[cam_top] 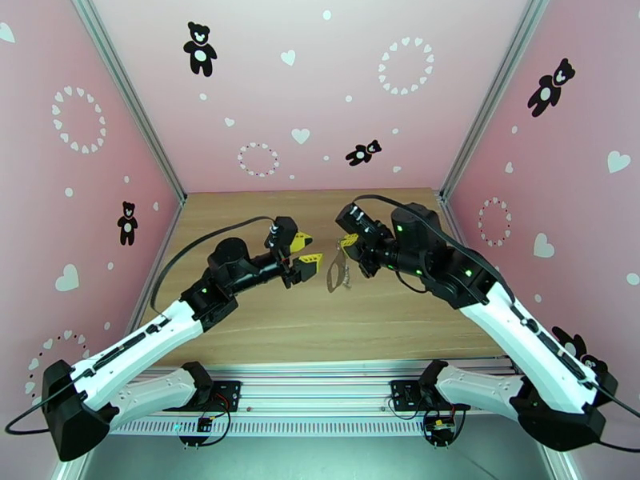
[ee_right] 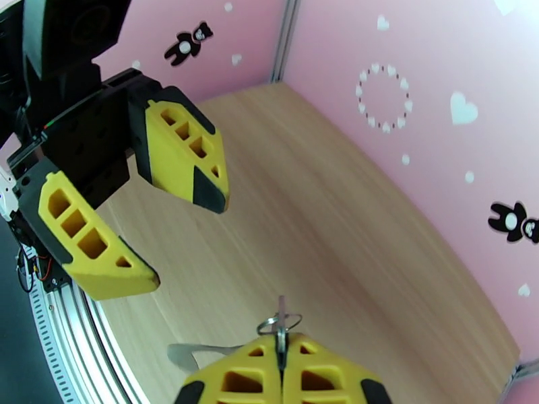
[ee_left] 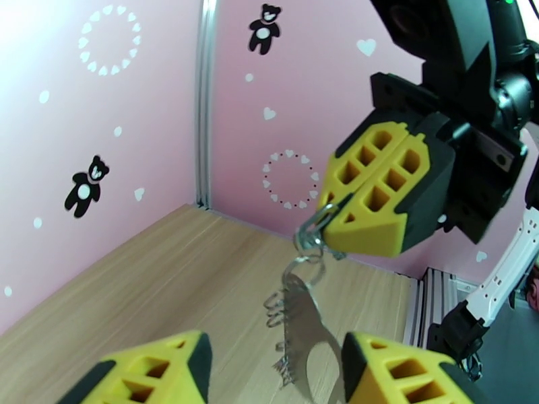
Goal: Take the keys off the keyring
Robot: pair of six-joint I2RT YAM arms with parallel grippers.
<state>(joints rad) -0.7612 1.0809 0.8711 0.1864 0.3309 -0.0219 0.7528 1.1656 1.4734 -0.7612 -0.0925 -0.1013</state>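
Left wrist: right hand [ee_left: 347, 223] pinches dangling keyring [ee_left: 308, 321].

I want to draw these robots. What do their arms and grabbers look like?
The left arm and right arm have white shells, black joints, tiny green lights and looping black cables. The left gripper and right gripper have chunky yellow wedge fingers with cut-out holes and black edges.
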